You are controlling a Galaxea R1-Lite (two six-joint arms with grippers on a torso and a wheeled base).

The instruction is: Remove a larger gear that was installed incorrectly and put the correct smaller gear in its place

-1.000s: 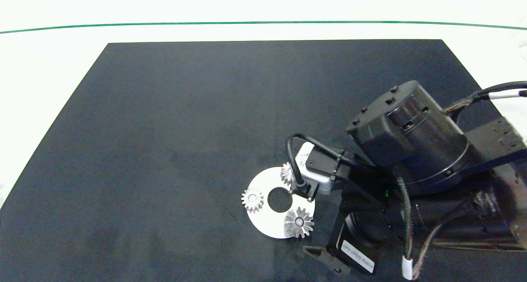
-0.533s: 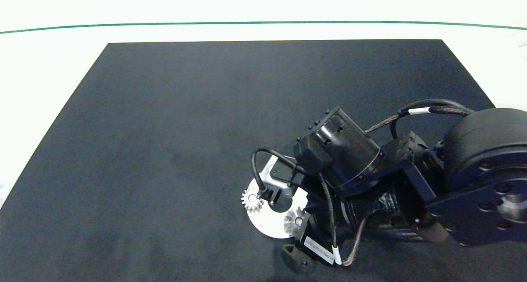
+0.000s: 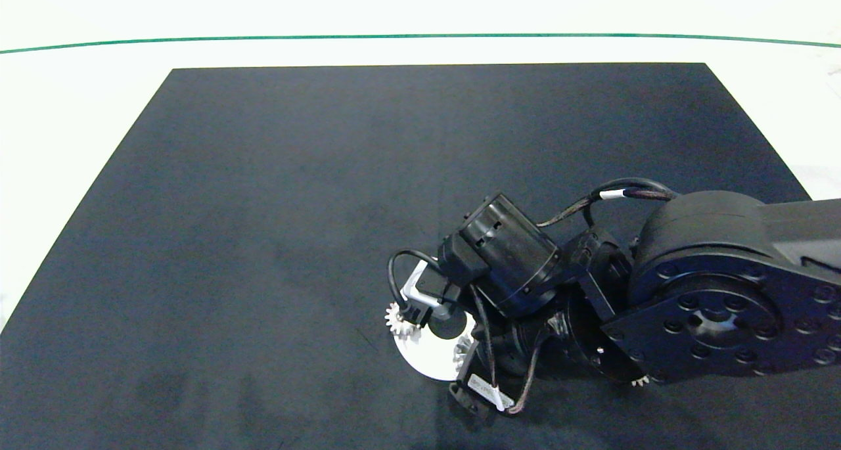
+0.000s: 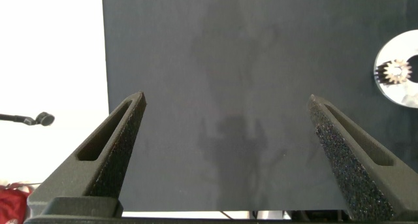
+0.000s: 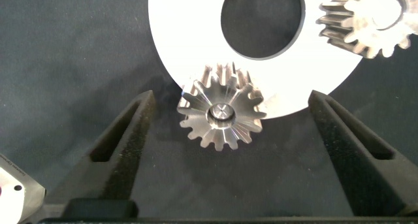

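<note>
The white disc [image 3: 427, 358] lies on the mat near the front, with a hole in its middle. In the right wrist view the larger gear [image 5: 222, 113], long pointed teeth, sits on the disc's [image 5: 189, 48] rim. My right gripper [image 5: 232, 98] is open, one finger on each side of that gear and not touching it. A shorter-toothed gear [image 5: 366, 18] sits further round the disc. From above, my right arm [image 3: 519, 272] covers most of the larger gear [image 3: 462, 355]; one small gear [image 3: 396, 320] shows at the disc's left. My left gripper [image 4: 226, 98] is open and holds nothing, off the head view.
The black mat [image 3: 295, 194] covers the white table [image 3: 79, 95]; a green line [image 3: 263, 38] runs along the back. A few gear teeth [image 3: 638, 380] peek from under the right arm's big joint. The left wrist view shows the disc [image 4: 400, 70] far off.
The right arm has swung left and down over the disc. It now hides the disc's rear gear and most of the larger gear.
</note>
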